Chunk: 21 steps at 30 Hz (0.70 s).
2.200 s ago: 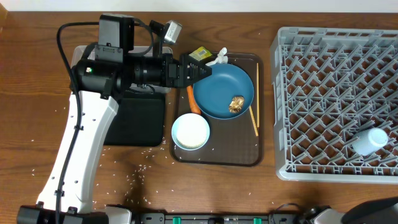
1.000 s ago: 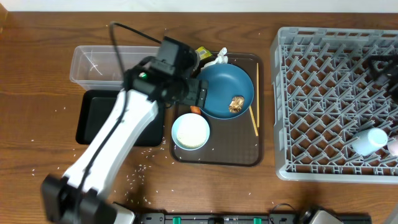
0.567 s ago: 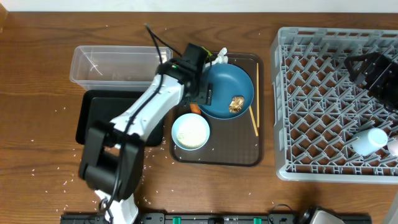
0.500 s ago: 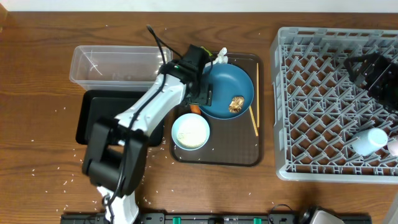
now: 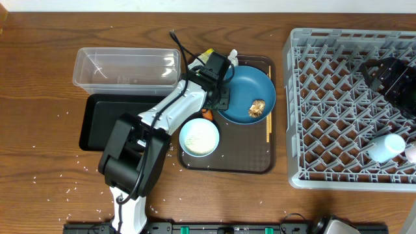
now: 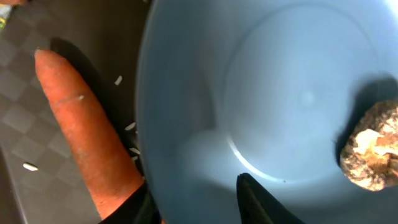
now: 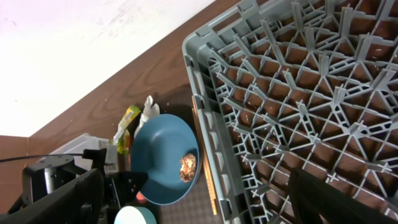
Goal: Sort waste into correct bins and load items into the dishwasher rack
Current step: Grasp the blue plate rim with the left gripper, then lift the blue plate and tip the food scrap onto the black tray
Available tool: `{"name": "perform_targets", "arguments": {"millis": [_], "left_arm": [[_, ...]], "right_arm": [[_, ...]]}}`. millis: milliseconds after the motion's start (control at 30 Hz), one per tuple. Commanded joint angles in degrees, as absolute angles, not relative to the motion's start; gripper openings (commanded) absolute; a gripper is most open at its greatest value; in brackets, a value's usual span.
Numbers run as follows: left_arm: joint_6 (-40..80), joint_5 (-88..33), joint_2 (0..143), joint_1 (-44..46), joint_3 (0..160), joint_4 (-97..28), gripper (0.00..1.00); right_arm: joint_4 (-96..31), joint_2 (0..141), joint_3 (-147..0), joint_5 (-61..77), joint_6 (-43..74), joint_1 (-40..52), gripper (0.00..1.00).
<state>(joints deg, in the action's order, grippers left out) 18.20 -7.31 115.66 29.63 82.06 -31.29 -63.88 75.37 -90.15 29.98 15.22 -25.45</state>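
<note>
1. Closing on the rim of the dark-blue dish (image 6: 298, 93), your left gripper (image 6: 196, 199) has one finger inside and one outside. Only the fingertips show, at the bottom edge of the wrist view.
2. Just beside that rim the carrot (image 6: 87, 143) lies on the brown serving tray (image 6: 25, 124). Its lower end is hidden behind the outer finger, and a few rice grains (image 6: 118, 79) lie near it.
3. Inside the dish sits the brown food lump (image 6: 373, 155), cut off by the frame edge.
4. From overhead, your arm covers the dish's left rim, so you cannot tell whether the dish is lifted. The white bowl (image 5: 199, 137) stands just beside it.
5. The wrapper (image 5: 209, 55) and tissue (image 5: 231, 57) peek out past the arm.
6. The clear tub (image 5: 127, 67) and black tray (image 5: 97, 123) lie to the left on the bench (image 5: 39, 78).
7. Your right gripper (image 7: 196, 180) hangs spread wide and empty above the dishwasher rack (image 5: 325, 97). A pale cup (image 5: 385, 146) lies in the rack, and a pinkish cup (image 5: 411, 153) is cropped at the edge.
</note>
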Motion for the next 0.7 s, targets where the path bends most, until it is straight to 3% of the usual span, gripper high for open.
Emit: {"name": "perform_targets", "arguments": {"millis": [0, 300, 333, 400, 667], "left_arm": [[18.0, -3.4, 116.6, 29.6, 81.8, -30.7, 0.36], [18.2, -3.4, 119.1, 29.6, 81.8, -29.0, 0.34], [18.1, -3.4, 119.5, 29.6, 81.8, -28.8, 0.28], [18.2, -3.4, 119.7, 29.6, 81.8, -28.8, 0.06], [18.3, -3.4, 114.2, 29.6, 84.4, -30.8, 0.06]], "right_arm": [[-64.0, 75.4, -90.1, 30.0, 14.1, -25.0, 0.88], [-64.1, 75.4, -90.1, 30.0, 14.1, -25.0, 0.87], [-64.1, 75.4, -90.1, 30.0, 14.1, -25.0, 0.87], [-64.1, 75.4, -90.1, 30.0, 14.1, -25.0, 0.87], [-64.1, 75.4, -90.1, 30.0, 14.1, -25.0, 0.87]]}}
